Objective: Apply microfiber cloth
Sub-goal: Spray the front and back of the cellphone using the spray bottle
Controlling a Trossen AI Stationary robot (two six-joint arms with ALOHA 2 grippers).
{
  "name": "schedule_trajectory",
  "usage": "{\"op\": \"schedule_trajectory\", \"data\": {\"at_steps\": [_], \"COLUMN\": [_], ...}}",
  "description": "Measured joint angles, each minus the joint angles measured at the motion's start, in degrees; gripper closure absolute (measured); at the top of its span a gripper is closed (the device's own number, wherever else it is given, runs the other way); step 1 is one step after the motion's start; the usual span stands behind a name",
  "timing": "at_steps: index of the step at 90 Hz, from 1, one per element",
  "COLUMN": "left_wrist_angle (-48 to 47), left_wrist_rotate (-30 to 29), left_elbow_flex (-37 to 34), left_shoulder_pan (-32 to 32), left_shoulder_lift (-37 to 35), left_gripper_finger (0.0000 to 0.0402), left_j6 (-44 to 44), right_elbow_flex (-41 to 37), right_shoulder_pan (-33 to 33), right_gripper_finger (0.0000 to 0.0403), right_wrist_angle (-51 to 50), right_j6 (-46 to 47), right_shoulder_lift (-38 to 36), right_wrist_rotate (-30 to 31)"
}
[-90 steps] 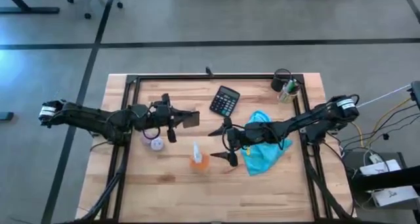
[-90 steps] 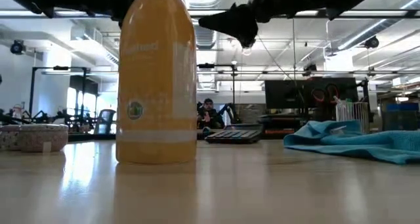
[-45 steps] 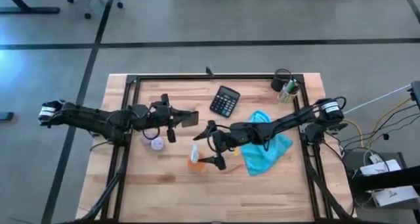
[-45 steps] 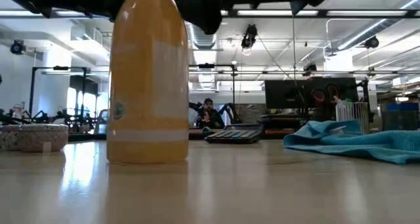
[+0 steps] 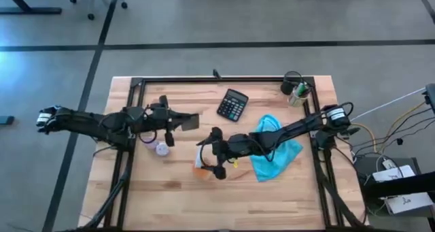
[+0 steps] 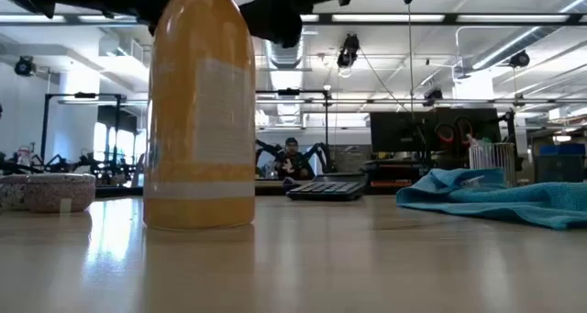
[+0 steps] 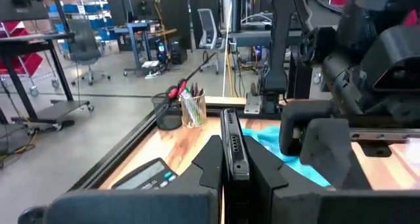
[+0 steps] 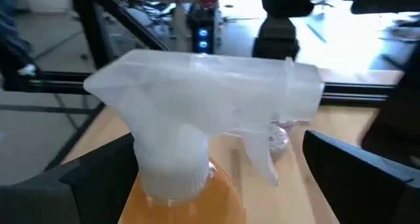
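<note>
From above, the microfiber cloth [image 5: 275, 149] is seen crumpled right of table centre, behind the right gripper [image 5: 212, 155], whose fingers are spread around the orange spray bottle [image 5: 201, 165]. In the left wrist view, the left gripper [image 7: 233, 159] is pinched on a thin dark slab [image 7: 232, 145].

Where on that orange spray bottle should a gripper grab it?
Probably at the neck, just under the white trigger head of the orange spray bottle, coming in level from the side: it stands upright, and the right gripper already straddles it there.
</note>
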Motion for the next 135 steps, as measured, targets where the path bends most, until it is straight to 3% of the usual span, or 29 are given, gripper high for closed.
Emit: {"op": "schedule_trajectory", "data": {"at_steps": [18, 29, 68, 89, 110, 135], "left_wrist_angle": [0.38, 2.81, 0.78, 0.87, 0.45, 0.9], "left_wrist_rotate": [5.77, 5.93, 9.62, 16.81, 16.65, 10.76], "left_elbow_flex": [0.0, 0.0, 7.25, 10.37, 10.11, 9.52], "left_shoulder_pan": [-0.02, 0.0, 0.02, 0.29, 0.61, 4.1], "left_shoulder_lift": [2.12, 4.59, 12.04, 14.74, 14.47, 11.35], "left_gripper_finger": [0.039, 0.039, 0.039, 0.039, 0.039, 0.039], "left_j6": [-0.4, -0.4, 3.34, 5.65, 5.91, 3.21], "right_elbow_flex": [0.01, 0.31, 0.33, 0.33, 0.33, 0.33], "right_shoulder_pan": [3.38, 5.18, 5.42, 6.48, 6.48, 6.33], "right_gripper_finger": [0.0006, 0.0007, 0.0007, 0.0013, 0.0014, 0.0014], "right_wrist_angle": [-3.26, -3.16, 3.1, 3.72, 4.0, 3.09], "right_j6": [-0.82, -1.14, 2.39, 2.16, 0.87, -3.46], "right_shoulder_lift": [-0.78, -0.8, 2.84, 2.85, 2.83, 2.83], "right_wrist_rotate": [11.66, 15.51, 18.94, 22.91, 22.77, 20.73]}}
